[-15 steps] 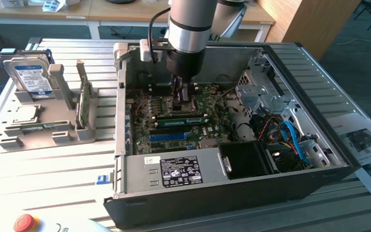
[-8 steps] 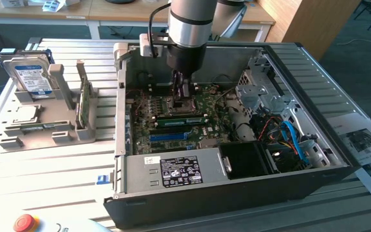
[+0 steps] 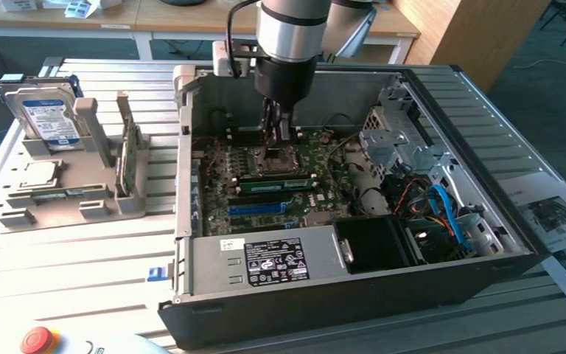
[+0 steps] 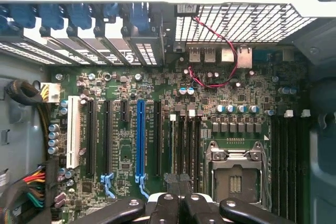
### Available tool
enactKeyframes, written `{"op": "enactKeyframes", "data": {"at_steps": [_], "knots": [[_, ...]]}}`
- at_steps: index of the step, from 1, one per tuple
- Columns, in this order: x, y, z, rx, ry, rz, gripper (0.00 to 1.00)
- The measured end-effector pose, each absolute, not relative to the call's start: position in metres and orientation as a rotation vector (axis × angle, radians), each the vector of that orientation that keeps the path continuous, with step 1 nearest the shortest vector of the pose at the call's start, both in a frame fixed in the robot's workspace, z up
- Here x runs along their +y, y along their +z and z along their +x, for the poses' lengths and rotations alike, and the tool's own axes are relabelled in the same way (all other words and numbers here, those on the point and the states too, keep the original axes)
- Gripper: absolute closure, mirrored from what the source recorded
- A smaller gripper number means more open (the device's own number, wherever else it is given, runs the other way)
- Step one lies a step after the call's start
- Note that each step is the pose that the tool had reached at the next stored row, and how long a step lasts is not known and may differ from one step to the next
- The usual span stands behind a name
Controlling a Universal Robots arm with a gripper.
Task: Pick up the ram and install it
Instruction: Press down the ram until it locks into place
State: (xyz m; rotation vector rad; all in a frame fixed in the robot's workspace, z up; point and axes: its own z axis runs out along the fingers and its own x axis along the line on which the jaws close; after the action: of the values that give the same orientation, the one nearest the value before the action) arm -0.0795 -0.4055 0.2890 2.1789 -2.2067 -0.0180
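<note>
I see gripper (image 3: 281,144) inside PC case (image 3: 519,254), jaws shut on nothing, above motherboard (image 4: 157,103). Ram (image 3: 275,181) lies flat beside CPU socket (image 4: 234,174). Light, stiff, fragile: I'd grip long edges, avoid chips.

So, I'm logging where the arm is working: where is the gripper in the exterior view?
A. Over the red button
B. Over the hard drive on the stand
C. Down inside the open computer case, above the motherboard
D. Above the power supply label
C: the gripper reaches down inside the open computer case, just above the motherboard.
</note>
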Motion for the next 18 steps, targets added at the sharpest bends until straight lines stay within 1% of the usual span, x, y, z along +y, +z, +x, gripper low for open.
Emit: {"op": "enactKeyframes", "data": {"at_steps": [18], "knots": [[-0.404, 0.304, -0.08, -2.196, 0.007, 2.167, 0.9]]}}
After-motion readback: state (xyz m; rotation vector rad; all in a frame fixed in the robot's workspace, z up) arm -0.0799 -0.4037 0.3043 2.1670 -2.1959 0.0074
